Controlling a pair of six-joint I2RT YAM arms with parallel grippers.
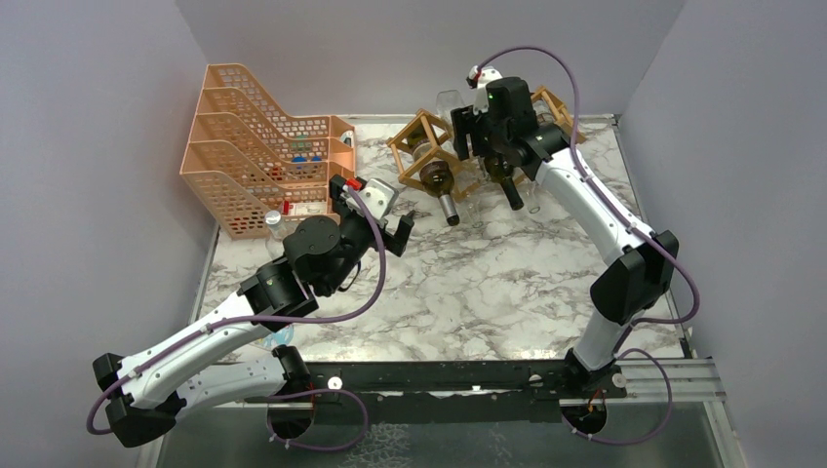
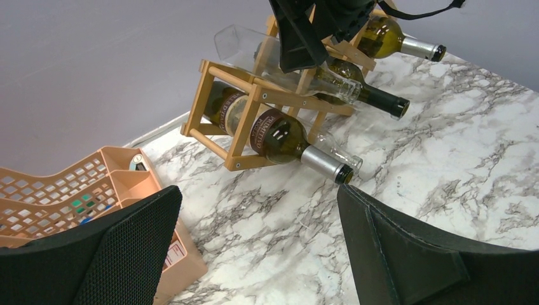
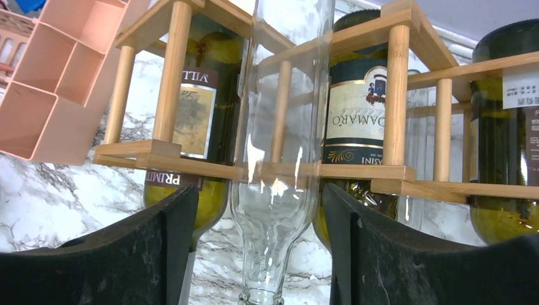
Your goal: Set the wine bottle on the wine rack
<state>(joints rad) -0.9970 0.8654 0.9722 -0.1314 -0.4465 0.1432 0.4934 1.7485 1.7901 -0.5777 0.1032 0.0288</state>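
The wine bottle (image 3: 286, 76), clear glass and seemingly empty, lies in the dip between two cells along the top of the wine rack (image 3: 395, 95), at the far side of the marble table (image 1: 488, 292). Its long axis runs front to back, base toward the rear wall and neck sloping down toward the arms. The cells below hold dark bottles (image 3: 203, 121) lying the same way. The right arm (image 1: 595, 214) is much the nearer: it stretches far forward over the table with its wrist bent down at the rack, so the bottle points straight back into its claw. The left arm (image 1: 215, 331) is held raised, well apart from the rack, beside the orange mesh tray (image 1: 254, 146). The right gripper (image 3: 259, 197) straddles the bottle's shoulder and neck with its jaws parted; a clear gap shows on one side and a thin one on the other, so it does not seem to be squeezing. Whether the rack alone carries the bottle cannot be told. The left gripper (image 2: 257, 197) is spread wide and holds nothing.
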